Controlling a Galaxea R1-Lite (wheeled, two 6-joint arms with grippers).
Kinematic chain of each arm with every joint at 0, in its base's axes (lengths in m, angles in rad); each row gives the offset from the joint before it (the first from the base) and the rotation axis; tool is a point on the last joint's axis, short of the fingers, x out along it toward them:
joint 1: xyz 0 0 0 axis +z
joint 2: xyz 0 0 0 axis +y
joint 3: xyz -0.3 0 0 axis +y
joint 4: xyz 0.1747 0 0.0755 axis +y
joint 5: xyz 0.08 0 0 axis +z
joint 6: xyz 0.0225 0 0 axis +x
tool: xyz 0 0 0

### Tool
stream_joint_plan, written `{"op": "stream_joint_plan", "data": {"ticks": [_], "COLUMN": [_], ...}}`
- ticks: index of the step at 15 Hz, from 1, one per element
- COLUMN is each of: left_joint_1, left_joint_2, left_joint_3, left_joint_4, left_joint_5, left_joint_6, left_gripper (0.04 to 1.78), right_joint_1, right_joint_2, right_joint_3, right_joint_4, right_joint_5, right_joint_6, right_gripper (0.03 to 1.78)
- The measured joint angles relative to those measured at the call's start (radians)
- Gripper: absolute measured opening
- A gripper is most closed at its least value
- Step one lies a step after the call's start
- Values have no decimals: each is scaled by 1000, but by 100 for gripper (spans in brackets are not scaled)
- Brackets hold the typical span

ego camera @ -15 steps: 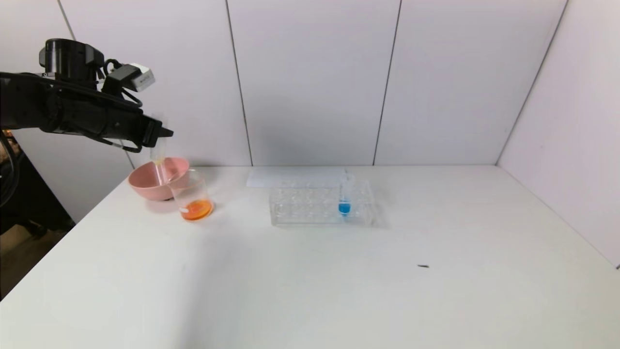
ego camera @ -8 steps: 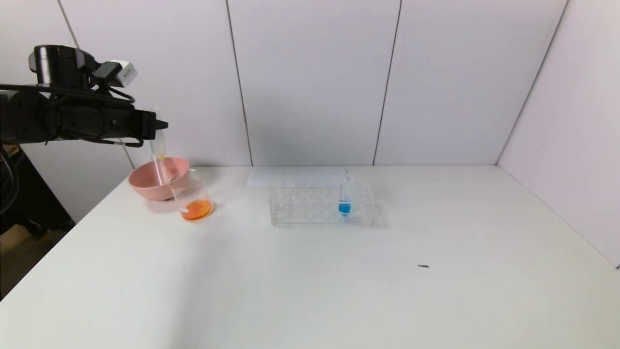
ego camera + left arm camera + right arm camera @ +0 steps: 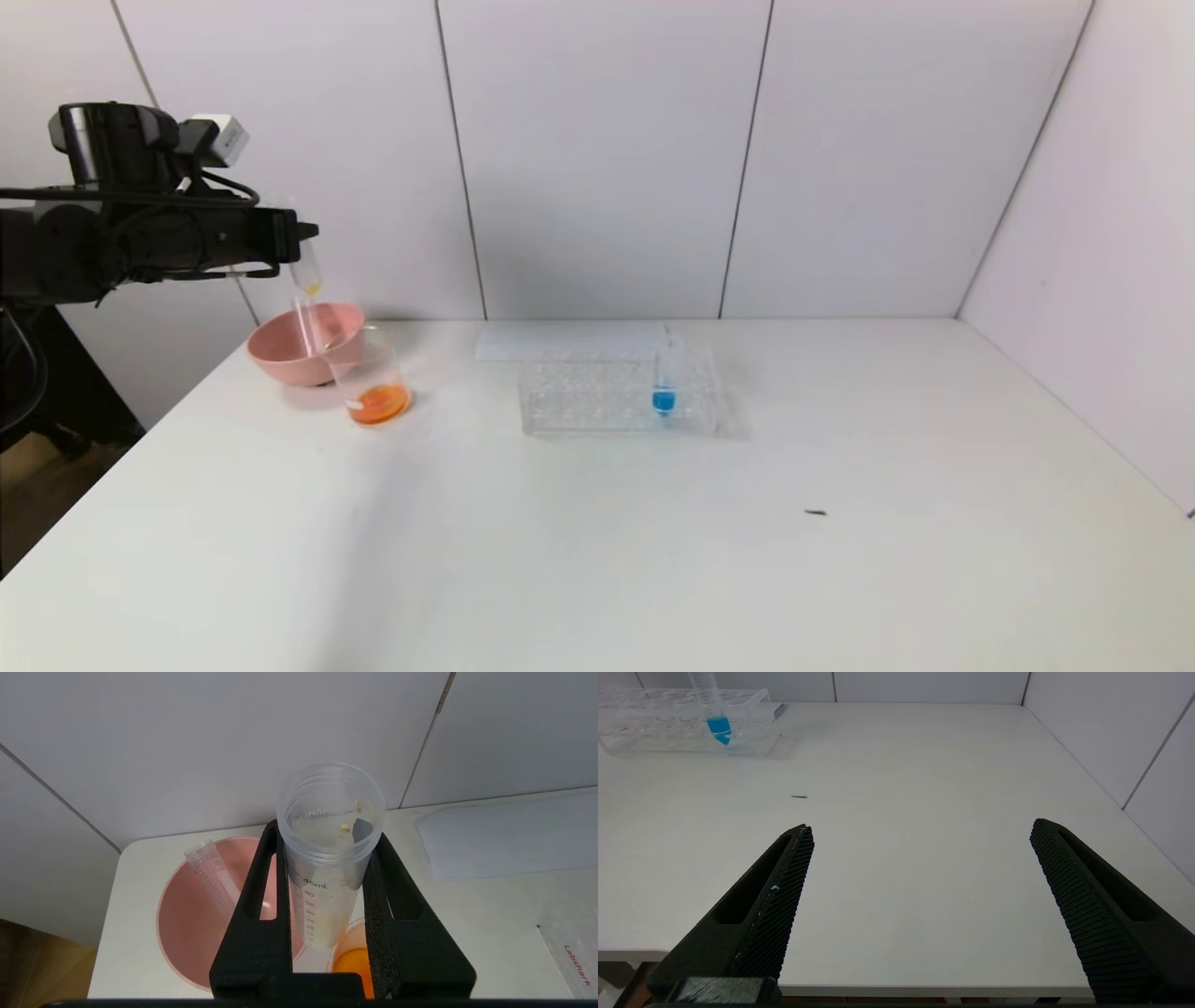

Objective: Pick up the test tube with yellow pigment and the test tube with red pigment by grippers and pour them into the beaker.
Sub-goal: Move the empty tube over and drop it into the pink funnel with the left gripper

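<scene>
My left gripper (image 3: 303,241) (image 3: 327,833) hangs above the table's far left corner, over the pink bowl (image 3: 280,359) and the beaker (image 3: 369,373). It is shut on the test tube with yellow pigment (image 3: 306,273) (image 3: 322,891). That tube stands nearly upright with its mouth up and only yellow residue inside. Orange liquid lies in the beaker's bottom (image 3: 352,963). No tube with red liquid shows. An emptied clear tube (image 3: 308,327) (image 3: 212,877) leans in the pink bowl. My right gripper (image 3: 922,826) is open over the table's near edge, with nothing in it.
A clear rack (image 3: 607,397) (image 3: 654,723) stands mid-table at the back with a blue-liquid tube (image 3: 664,383) (image 3: 714,714) in it. A white sheet (image 3: 569,341) lies behind the rack. A small dark speck (image 3: 816,512) lies toward the right.
The left arm has levelled out and drawn slightly back to the left. The tube it holds is still nearly upright.
</scene>
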Motion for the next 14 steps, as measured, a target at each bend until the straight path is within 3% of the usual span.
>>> {"op": "stream_joint_plan", "data": {"ticks": [8, 14], "left_joint_1": [1, 1], "left_joint_2": [7, 50], "left_joint_3": [14, 12], "left_joint_4": [-38, -151], "left_joint_5": [66, 101], "left_joint_6": [-32, -84], "left_gripper": [45, 45], "right_joint_1": [0, 0], "right_joint_2": [0, 0], "right_joint_3": [0, 0], "right_joint_4": [0, 0], "right_joint_5": [0, 0], "right_joint_6": [0, 0], "right_gripper": [170, 170]}}
